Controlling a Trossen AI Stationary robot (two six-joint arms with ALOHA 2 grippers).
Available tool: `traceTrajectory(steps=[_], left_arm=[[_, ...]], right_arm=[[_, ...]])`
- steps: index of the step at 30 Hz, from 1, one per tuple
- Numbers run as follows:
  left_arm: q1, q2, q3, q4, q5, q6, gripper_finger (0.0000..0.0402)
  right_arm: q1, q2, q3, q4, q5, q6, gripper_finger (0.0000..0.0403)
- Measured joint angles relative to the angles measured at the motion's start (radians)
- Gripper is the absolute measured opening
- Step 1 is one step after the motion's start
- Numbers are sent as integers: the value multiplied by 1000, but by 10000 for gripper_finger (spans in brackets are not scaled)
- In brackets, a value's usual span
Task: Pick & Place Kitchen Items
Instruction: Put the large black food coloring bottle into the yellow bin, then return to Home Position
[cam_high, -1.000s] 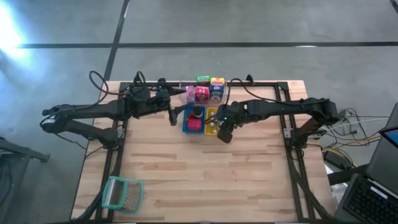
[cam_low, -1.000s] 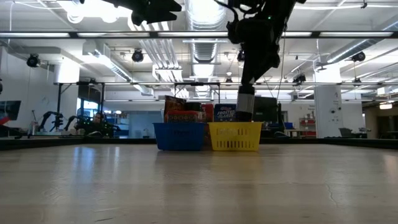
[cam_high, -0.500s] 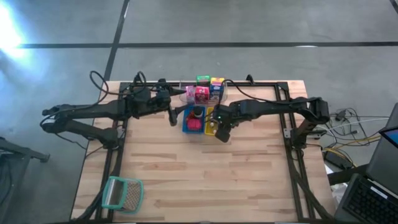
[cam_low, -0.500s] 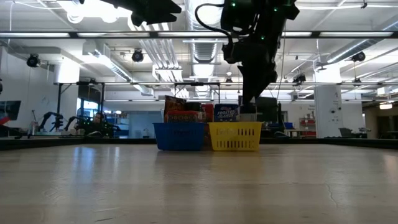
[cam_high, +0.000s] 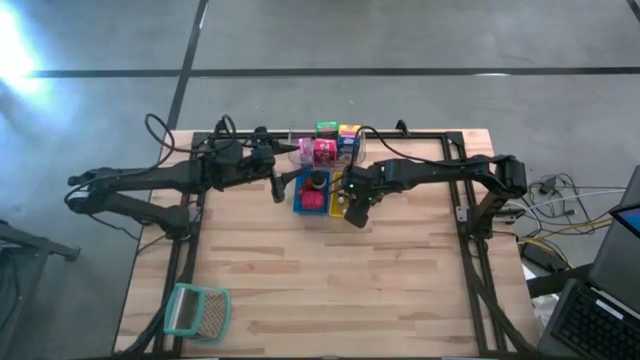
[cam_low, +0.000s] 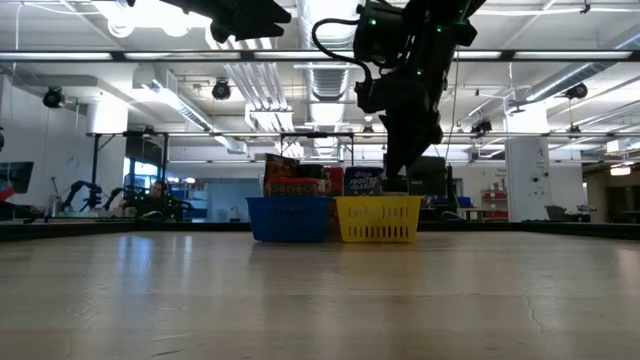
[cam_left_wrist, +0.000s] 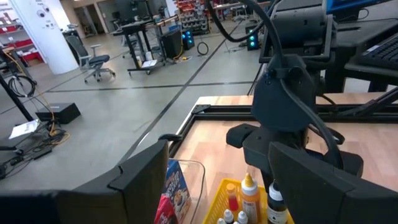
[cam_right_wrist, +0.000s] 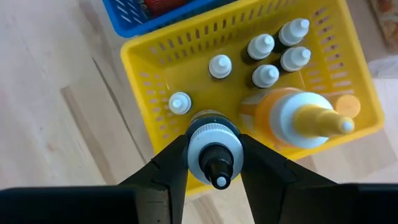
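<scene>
My right gripper (cam_high: 352, 207) points steeply down over the yellow tray (cam_high: 338, 181) and is shut on a small dark bottle (cam_right_wrist: 214, 152) with a white cap and dark nozzle. The tray holds several small white-capped bottles (cam_right_wrist: 267, 59) and a larger orange squeeze bottle (cam_right_wrist: 298, 118), all upright. To its left, the blue tray (cam_high: 302, 203) holds a pink item and a dark jar. Coloured boxes (cam_high: 325, 148) stand behind the trays. My left gripper (cam_high: 278, 187) hangs open and level, high above the table left of the blue tray, holding nothing. My right gripper pinches the small bottle between its two fingers (cam_right_wrist: 171, 168) at its top, by the sides of the white cap (cam_right_wrist: 194, 148). The fingers come from above, pointing steeply down. The bottle stands upright over the yellow tray's near part; its lower end is hidden.
A clear tub (cam_left_wrist: 186, 177) with a box in it stands at the table's far side by the trays. A teal-rimmed mesh basket (cam_high: 197, 311) lies at the near left corner. The black frame rail (cam_high: 455, 190) borders the table. Bare wood stretches along the near half.
My right gripper has gone down and a little toward the table's left with the small bottle. The bottle earlier hung in full view above the yellow tray's rim; now it sits lower, at the tray. The grip has stayed shut. My left arm has kept still.
</scene>
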Motion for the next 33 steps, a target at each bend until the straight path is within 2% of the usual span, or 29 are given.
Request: traceTrajectory(steps=[5,13,25,33], left_arm=[[0,0,0,0,0,0,282],[0,0,0,0,0,0,282],[0,0,0,0,0,0,282],[0,0,0,3,0,0,282]], right_arm=[[-6,0,-11,5,-1,-7,114],[-12,0,-18,8,-2,-6,157],[-11,-15,-9,-2,-2,-18,144],[-11,-79,17,-6,-1,-51,184]])
